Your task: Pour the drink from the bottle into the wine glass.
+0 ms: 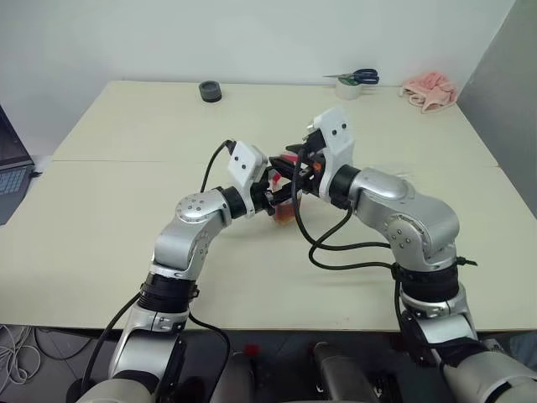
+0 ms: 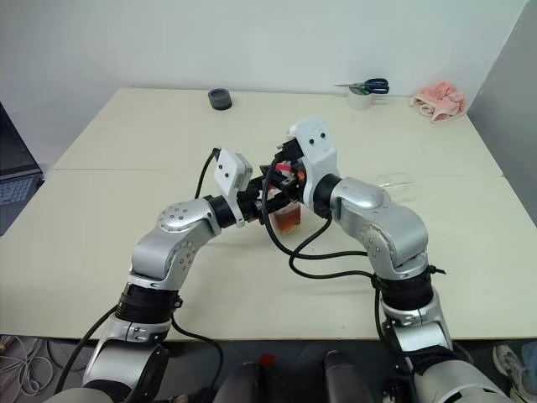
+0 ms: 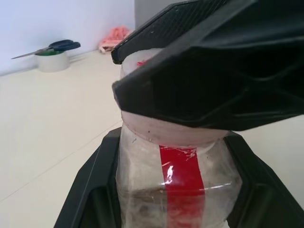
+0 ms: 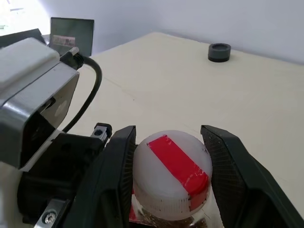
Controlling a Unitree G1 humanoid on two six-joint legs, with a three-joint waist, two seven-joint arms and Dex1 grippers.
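Above the middle of the table my left gripper [image 1: 281, 193] is shut on the squarish clear body of the bottle [image 3: 173, 185], which stands upright and carries a red strip. The reddish-brown drink [image 2: 288, 220] fills its lower part. My right gripper [image 4: 168, 140] comes in from the other side, and its two black fingers [image 4: 118, 166] press on either side of the bottle's white cap [image 4: 171, 168], which has red tape across it. The wine glass [image 2: 396, 180] shows faintly as a clear shape on the table just beyond my right arm, partly hidden by it.
A black tape roll [image 1: 210, 91] sits at the table's far edge. A white tape roll [image 1: 351, 89] with blue-handled scissors [image 1: 359, 76] on it and a pink cloth [image 1: 430, 91] lie at the far right. A laptop [image 1: 13, 164] stands off the table's left side.
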